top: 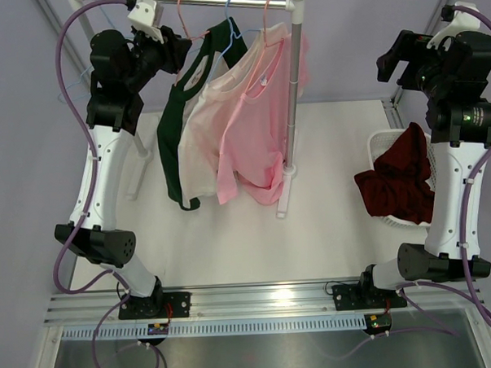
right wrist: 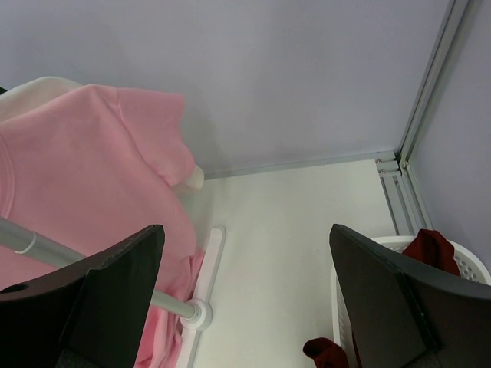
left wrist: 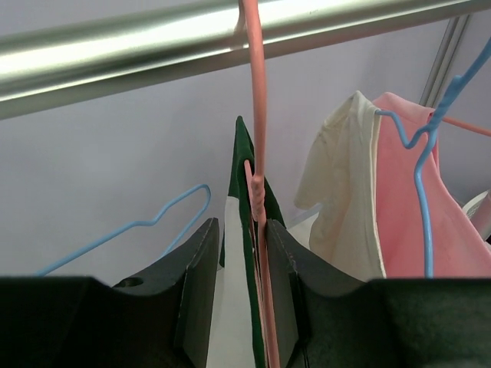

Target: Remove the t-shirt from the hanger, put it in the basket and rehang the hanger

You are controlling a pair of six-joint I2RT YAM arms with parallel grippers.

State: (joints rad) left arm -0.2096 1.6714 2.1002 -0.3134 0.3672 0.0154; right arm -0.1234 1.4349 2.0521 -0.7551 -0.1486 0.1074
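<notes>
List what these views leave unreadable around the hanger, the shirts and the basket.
- Left wrist view: whether the left gripper actually clamps the pink hanger; the green collar fills the gap.
- Top view: the hanger's shoulders, covered by the green-sleeved shirt.
- Top view: most of the basket, under the dark red garment.

Rail (top: 221, 1), post (top: 292, 84) and shirts (top: 243, 127) crowd the left; room lies beside basket (top: 379, 137).
</notes>
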